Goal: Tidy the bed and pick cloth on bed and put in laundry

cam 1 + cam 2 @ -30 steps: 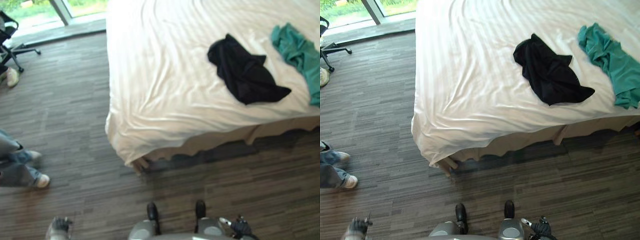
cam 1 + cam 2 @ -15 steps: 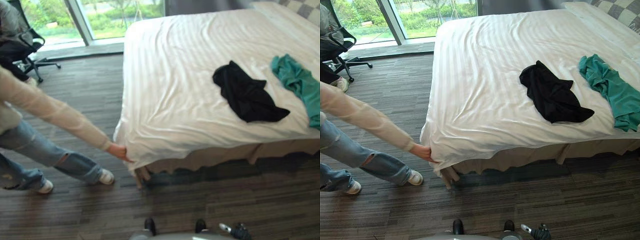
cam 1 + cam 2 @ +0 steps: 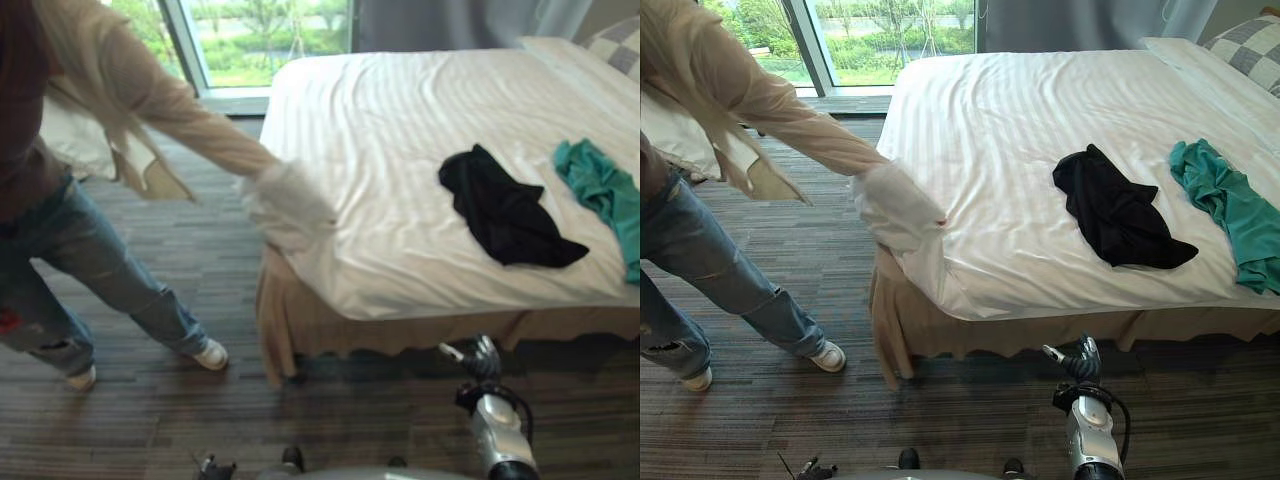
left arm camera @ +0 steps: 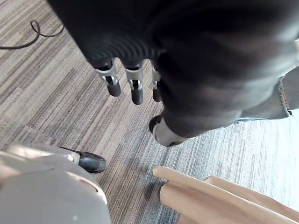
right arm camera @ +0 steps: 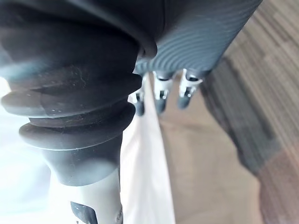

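Floor (image 3: 970, 410) before bed (image 3: 1040, 120) edge was open; person (image 3: 700, 200) at 10 o'clock gripped sheet corner (image 3: 902, 215). Your right hand (image 3: 1080, 358), left hand (image 4: 137, 91): fingers loose, empty. Black cloth (image 3: 1120, 215), teal cloth (image 3: 1230, 210) lay on bed, 1–2 o'clock.

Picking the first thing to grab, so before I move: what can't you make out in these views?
Person's hand: blurred and covered by the lifted sheet corner, eye views.
Teal cloth: one end cut off by the eye views' right edge.
Black cloth: bunched folds hide what garment it is.
Checked pillow: mostly cut off at the eye views' top right corner.
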Robot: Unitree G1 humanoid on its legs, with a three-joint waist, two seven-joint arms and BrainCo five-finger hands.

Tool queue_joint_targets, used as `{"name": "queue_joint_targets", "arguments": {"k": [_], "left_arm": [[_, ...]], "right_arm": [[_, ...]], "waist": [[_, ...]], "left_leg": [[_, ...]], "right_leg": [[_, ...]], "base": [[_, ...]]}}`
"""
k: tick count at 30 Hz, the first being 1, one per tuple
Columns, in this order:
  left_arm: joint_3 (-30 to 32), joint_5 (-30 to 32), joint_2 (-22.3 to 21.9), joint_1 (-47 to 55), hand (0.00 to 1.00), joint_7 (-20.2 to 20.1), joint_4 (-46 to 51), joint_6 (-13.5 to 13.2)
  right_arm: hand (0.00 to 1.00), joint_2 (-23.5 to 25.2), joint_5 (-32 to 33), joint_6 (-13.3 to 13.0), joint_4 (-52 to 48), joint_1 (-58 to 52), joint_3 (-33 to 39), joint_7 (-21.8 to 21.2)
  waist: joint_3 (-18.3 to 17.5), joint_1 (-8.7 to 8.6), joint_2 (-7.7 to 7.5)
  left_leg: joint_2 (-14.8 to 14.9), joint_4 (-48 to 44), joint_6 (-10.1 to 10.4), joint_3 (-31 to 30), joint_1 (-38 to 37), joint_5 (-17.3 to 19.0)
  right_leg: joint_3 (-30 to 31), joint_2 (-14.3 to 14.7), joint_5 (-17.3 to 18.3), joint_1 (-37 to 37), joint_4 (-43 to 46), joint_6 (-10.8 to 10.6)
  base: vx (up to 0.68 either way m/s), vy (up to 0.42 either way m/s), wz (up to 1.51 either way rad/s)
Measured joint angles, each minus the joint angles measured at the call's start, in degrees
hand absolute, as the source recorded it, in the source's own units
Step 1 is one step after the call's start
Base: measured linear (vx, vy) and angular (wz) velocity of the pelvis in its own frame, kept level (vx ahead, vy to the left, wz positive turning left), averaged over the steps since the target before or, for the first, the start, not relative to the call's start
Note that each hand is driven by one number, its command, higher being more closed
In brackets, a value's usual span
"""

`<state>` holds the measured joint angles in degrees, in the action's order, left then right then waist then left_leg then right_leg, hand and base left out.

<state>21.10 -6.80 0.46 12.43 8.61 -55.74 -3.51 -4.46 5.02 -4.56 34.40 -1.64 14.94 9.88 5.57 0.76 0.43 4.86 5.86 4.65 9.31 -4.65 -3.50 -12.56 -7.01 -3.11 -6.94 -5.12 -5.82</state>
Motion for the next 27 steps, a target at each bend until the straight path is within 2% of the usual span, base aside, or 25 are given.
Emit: {"name": "queue_joint_targets", "arguments": {"k": [3, 5, 6, 8, 9, 11, 13, 14, 16, 17, 19, 20, 21, 23, 25, 26, 27], "left_arm": [[7.2, -1.8, 0.5, 0.0, 0.00, -0.8, -1.1, 1.1], [14.3, -3.9, 2.5, 0.0, 0.00, -0.9, -1.0, 1.4], [15.9, -4.6, 3.4, -0.1, 0.00, -0.9, -1.0, 1.6], [23.7, -9.2, 8.8, -1.3, 0.00, -0.8, 0.1, 1.7], [24.5, -9.7, 9.5, -1.5, 0.00, -0.7, 0.5, 1.7], [30.5, -14.2, 15.6, -3.0, 0.00, 2.0, 5.7, 1.2], [32.7, -15.0, 20.7, -4.1, 0.00, 4.8, 12.3, 0.2], [32.8, -14.2, 23.8, -4.9, 0.00, 7.4, 18.2, -0.9], [32.7, -12.1, 28.9, -7.2, 0.00, 10.1, 25.6, -2.7], [32.2, -10.0, 32.3, -9.7, 0.00, 11.8, 28.4, -4.1], [30.6, -7.4, 36.5, -13.4, 0.00, 14.0, 30.4, -5.0], [27.4, -4.5, 39.7, -17.0, 0.00, 16.1, 31.8, -6.0], [25.5, -3.5, 40.8, -18.4, 0.00, 16.7, 32.2, -6.0], [16.9, 0.9, 44.7, -24.2, 0.00, 17.5, 33.4, -6.0], [11.8, 3.4, 46.0, -27.7, 0.00, 16.8, 34.2, -5.9], [8.7, 4.9, 46.4, -29.7, 0.00, 16.3, 35.2, -5.9], [5.5, 6.7, 46.9, -31.5, 0.00, 16.0, 35.9, -5.9]], "right_arm": [[0.00, 1.1, 0.0, 0.8, 1.4, -0.3, 2.1, 0.1], [0.00, 1.1, 0.0, 1.1, 1.4, -1.7, 2.7, 0.0], [0.00, 1.1, 0.0, 1.1, 1.4, -2.0, 2.7, 0.0], [0.00, 1.0, 0.0, 1.1, 1.4, -3.6, 2.7, 0.0], [0.00, 1.0, 0.0, 1.1, 1.4, -3.8, 2.6, 0.0], [0.00, 0.9, 0.1, 1.1, 1.5, -5.4, 2.3, 0.0], [0.00, 0.7, 0.1, 1.0, 1.5, -6.7, 2.1, 0.0], [0.00, 0.4, 0.1, 0.9, 2.1, -7.4, 2.1, 0.1], [0.00, -0.1, 0.1, 0.8, 2.9, -8.4, 2.1, 0.2], [0.00, -0.4, 0.1, 0.8, 3.2, -9.1, 2.0, 0.2], [0.00, -0.5, 0.1, 0.6, 3.2, -10.2, 2.0, 0.2], [0.00, -0.5, 0.1, 0.5, 3.6, -11.2, 2.0, 0.2], [0.00, -0.5, 0.1, 0.5, 3.7, -11.6, 2.0, 0.1], [0.00, -0.5, 0.1, 0.4, 4.9, -12.3, 2.0, 0.0], [0.00, -0.5, 0.1, 0.4, 5.3, -12.7, 2.0, -0.1], [0.00, -0.5, 0.1, 0.4, 5.5, -12.8, 2.0, -0.1], [0.00, -0.5, 0.1, 0.4, 5.8, -12.7, 2.0, -0.2]], "waist": [[0.0, -0.08, -0.02], [0.0, -0.11, 0.04], [0.0, -0.11, 0.04], [0.0, -0.13, 0.04], [0.1, -0.12, 0.08], [0.2, 0.10, 0.33], [0.0, 0.21, 0.07], [-0.1, 0.34, -0.06], [-0.1, 0.33, -0.08], [-0.1, 0.31, 0.08], [-0.3, 0.27, 0.32], [-0.8, 0.27, 0.58], [-1.2, 0.23, 0.65], [-1.6, 0.04, 1.02], [-1.9, -0.18, 1.27], [-2.6, -0.33, 0.70], [-2.7, -0.38, 1.54]], "left_leg": [[0.0, 0.0, 0.0, 0.0, -0.4, 0.0], [0.0, 0.0, 0.0, -0.3, -1.0, 0.0], [0.1, 0.0, 0.0, -0.4, -1.0, 0.0], [0.1, 0.0, 0.2, -1.0, -1.2, 0.2], [0.2, 0.0, 0.3, -1.1, -1.2, 0.2], [0.3, 0.0, 0.1, -1.4, -1.1, 0.4], [0.3, 0.0, 0.1, -1.4, -1.0, 0.4], [0.2, 0.0, 0.1, -1.6, -0.9, 0.4], [0.0, 0.0, 0.0, -1.7, -0.7, 0.5], [0.0, 0.0, -0.1, -1.7, -0.7, 0.5], [-0.1, 0.0, -0.3, -1.7, -0.6, 0.7], [-0.2, 0.0, -0.4, -1.6, -0.5, 0.7], [-0.3, 0.0, -0.5, -1.5, -0.2, 0.8], [-0.4, 0.0, -0.2, -1.2, 0.0, 0.9], [-0.3, 0.0, -0.1, -0.5, 0.2, 1.0], [0.1, 0.0, 0.0, 0.2, 0.5, 1.1], [0.1, -0.1, 0.1, 0.8, 1.0, 1.1]], "right_leg": [[-0.1, 0.0, 0.0, -0.4, 0.0, 0.0], [-0.3, 0.0, 0.1, -1.2, -0.1, 0.0], [-0.4, 0.0, 0.2, -1.4, -0.1, 0.0], [-1.2, 0.0, 0.6, -1.6, -0.1, 0.2], [-1.3, 0.0, 0.7, -1.6, -0.1, 0.3], [-1.5, 0.0, 1.0, -1.7, 0.0, 0.4], [-1.6, 0.1, 1.1, -1.7, 0.0, 0.4], [-1.7, 0.1, 1.1, -1.7, 0.0, 0.4], [-1.8, 0.0, 1.1, -1.6, 0.0, 0.4], [-1.8, -0.1, 1.1, -1.6, -0.1, 0.5], [-1.8, -0.3, 1.0, -1.5, -0.1, 0.5], [-1.7, -0.4, 1.0, -1.2, -0.1, 0.5], [-1.6, -0.4, 1.0, -1.0, -0.1, 0.5], [-1.4, -0.3, 0.9, -0.6, -0.1, 0.3], [-0.8, -0.2, 0.9, 0.0, -0.1, 0.2], [0.1, -0.1, 0.8, 0.8, 0.0, 0.2], [0.7, 0.0, 0.8, 1.7, 0.0, 0.3]], "base": [[-0.02, -0.009, 0.02], [-0.05, -0.017, 0.04], [-0.06, -0.015, 0.07], [-0.08, -0.014, 0.14], [-0.08, -0.014, 0.12], [-0.05, -0.014, 0.06], [-0.03, -0.010, 0.04], [-0.02, -0.007, 0.05], [-0.01, -0.003, 0.02], [0.00, 0.000, 0.00], [0.00, 0.000, 0.00], [0.00, 0.000, 0.00], [0.04, -0.001, -0.05], [0.04, -0.002, -0.07], [0.02, -0.012, -0.17], [0.02, -0.018, -0.30], [0.06, -0.012, -0.38]]}}
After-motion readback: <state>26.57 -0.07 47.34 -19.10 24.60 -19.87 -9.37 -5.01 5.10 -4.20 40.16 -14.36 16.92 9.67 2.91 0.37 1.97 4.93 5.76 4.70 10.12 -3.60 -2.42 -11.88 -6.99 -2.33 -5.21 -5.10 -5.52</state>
